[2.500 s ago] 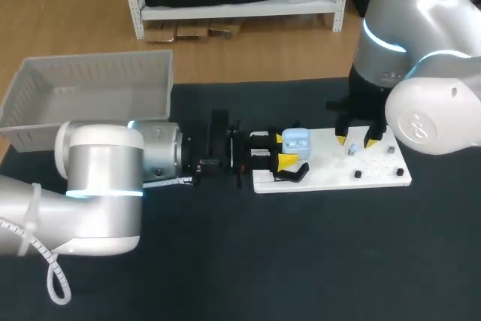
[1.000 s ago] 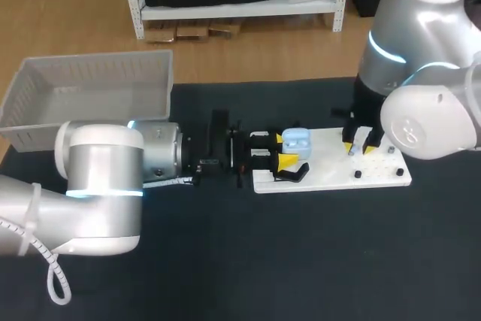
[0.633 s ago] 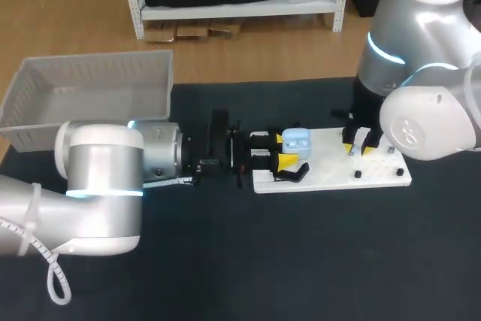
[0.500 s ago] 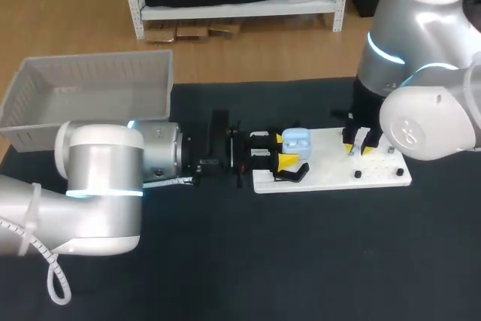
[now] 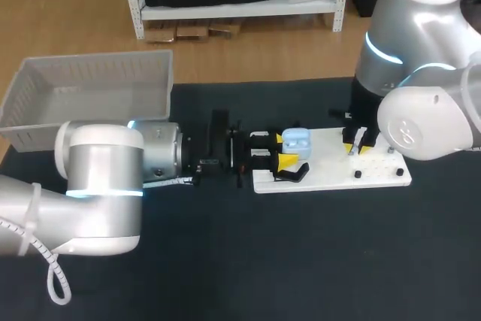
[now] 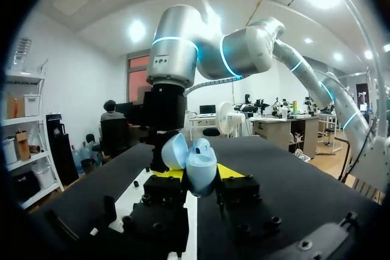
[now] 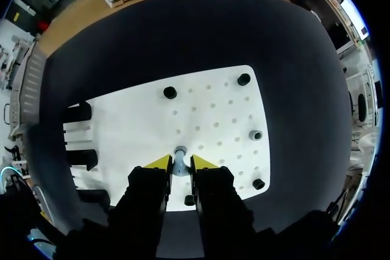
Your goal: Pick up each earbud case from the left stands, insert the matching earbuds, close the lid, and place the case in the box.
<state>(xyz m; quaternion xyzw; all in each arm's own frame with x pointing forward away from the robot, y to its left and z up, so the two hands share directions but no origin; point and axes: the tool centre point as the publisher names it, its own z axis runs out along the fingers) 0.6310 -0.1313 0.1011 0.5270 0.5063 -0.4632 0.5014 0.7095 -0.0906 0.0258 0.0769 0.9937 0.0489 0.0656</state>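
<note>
While the left arm lies low across the table, its gripper is clamped on one light-blue case over the left edge of the white board. The case is rounded and glossy, its lid hinged open, and it sits between the two yellow tips. A wide band of dark table runs from the board to the near edge, and dark surface shows round the board on every side. One grey box with ribbed walls sits at the far left corner, well apart from the board. The right gripper points straight down at the board, its fingers drawn narrow and pinching one small grey earbud. Four black pegs and one further grey piece dot the board. Three black stands line the board's end toward the left gripper.
</note>
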